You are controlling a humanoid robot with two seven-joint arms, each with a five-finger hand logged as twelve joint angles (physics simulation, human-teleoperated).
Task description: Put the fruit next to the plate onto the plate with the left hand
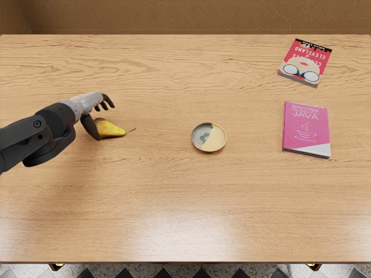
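Note:
A yellow pear-shaped fruit (110,129) with a thin stem lies on its side on the wooden table (174,202), left of centre. A small round plate (208,137) with a grey and cream face sits in the middle, well to the right of the fruit. My left hand (97,113) comes in from the left edge and hovers right at the fruit's left end. Its fingers are spread above the fruit and the thumb hangs down beside it. Nothing is held.
A pink Java book (306,129) lies at the right. A red and white book (305,62) lies at the far right corner. The table's front edge runs along the bottom of the view.

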